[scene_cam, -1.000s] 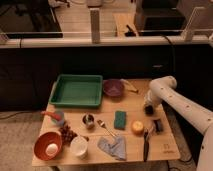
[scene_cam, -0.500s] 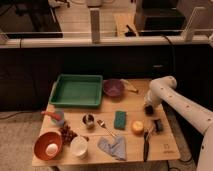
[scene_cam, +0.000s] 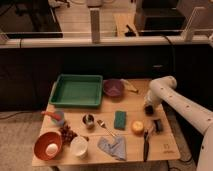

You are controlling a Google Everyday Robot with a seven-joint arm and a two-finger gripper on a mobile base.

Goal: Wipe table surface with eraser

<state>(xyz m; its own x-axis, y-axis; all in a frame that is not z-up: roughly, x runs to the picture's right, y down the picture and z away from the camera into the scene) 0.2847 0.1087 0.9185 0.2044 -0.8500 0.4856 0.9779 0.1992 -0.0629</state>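
Table surface crowded, items nearly to front edge, gripper near right edge, jaws' state unclear

The arm runs off the right edge beside the worktop. The gripper at the worktop's right side is a dark blur.
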